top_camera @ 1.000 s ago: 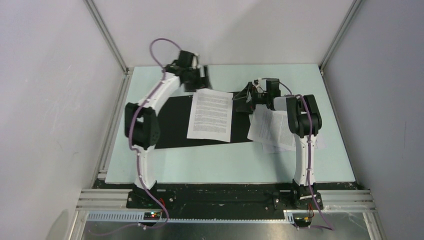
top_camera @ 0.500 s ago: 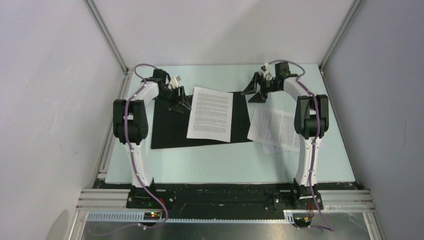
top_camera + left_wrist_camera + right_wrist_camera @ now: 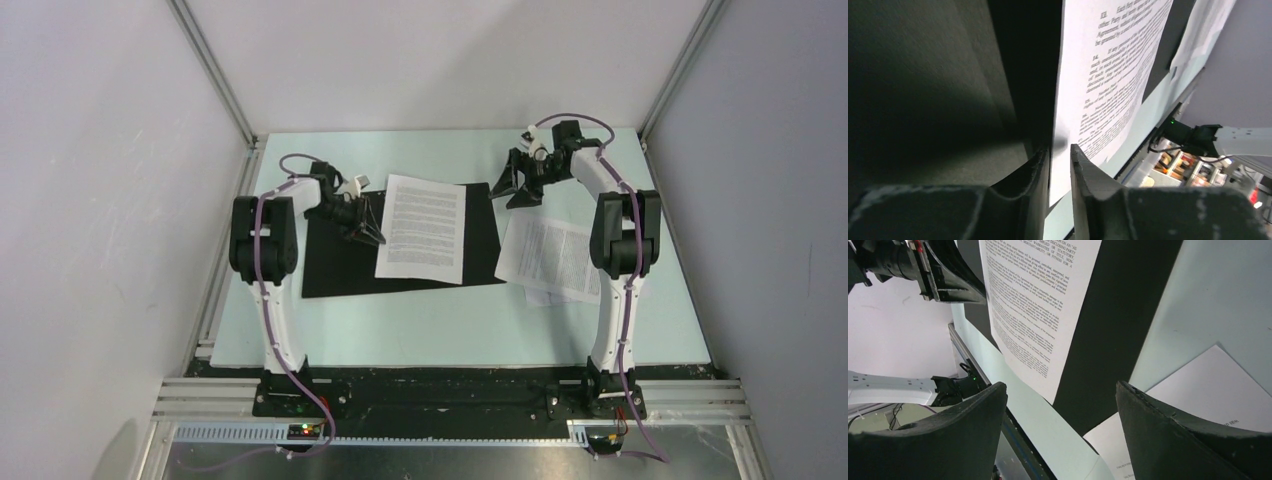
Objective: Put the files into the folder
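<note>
i'm squaring the sheet in the folder, left end effector narrow around its edge, grip unclear, right end effector apart; next, a gentle slide.

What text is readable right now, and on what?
"DISCLOSING PARTY": sheet on the folder, right wrist view.
"IMPLIED OR STATUTORY": same sheet.
"FITNESS FOR A": same sheet.
"Each Party": same sheet, left wrist view.
The rest of its body text is too small to read.
The print on the loose sheets is too small to read.
</note>
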You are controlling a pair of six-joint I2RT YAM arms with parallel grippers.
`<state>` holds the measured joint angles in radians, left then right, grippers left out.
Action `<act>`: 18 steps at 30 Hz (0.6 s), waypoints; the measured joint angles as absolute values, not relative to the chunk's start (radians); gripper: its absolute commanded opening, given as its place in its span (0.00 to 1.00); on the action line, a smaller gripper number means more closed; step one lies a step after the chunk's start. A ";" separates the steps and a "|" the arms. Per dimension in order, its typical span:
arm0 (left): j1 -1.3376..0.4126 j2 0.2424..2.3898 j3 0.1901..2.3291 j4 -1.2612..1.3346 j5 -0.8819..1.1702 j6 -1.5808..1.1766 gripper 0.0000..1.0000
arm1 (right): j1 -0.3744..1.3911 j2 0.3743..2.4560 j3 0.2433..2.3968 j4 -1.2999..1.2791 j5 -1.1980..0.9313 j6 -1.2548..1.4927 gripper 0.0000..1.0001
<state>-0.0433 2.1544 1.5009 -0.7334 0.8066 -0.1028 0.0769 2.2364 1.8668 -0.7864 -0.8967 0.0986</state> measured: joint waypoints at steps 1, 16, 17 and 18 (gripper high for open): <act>-0.043 2.155 1.486 -0.732 0.823 -0.098 0.22 | 0.075 2.236 1.866 -0.789 -0.896 0.096 0.84; -0.124 2.059 1.431 -0.731 0.906 -0.168 0.00 | 0.027 2.236 1.850 -0.793 -0.906 0.093 0.82; -0.139 2.050 1.434 -0.727 0.907 -0.189 0.00 | 0.022 2.236 1.846 -0.793 -0.907 0.094 0.82; -0.154 2.045 1.438 -0.720 0.906 -0.216 0.00 | 0.015 2.236 1.841 -0.793 -0.908 0.096 0.81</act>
<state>-0.1539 2.0445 1.4384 -0.7204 0.9058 -0.2157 0.0147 2.2364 1.8408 -0.7929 -0.9077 0.0956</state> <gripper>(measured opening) 0.004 0.822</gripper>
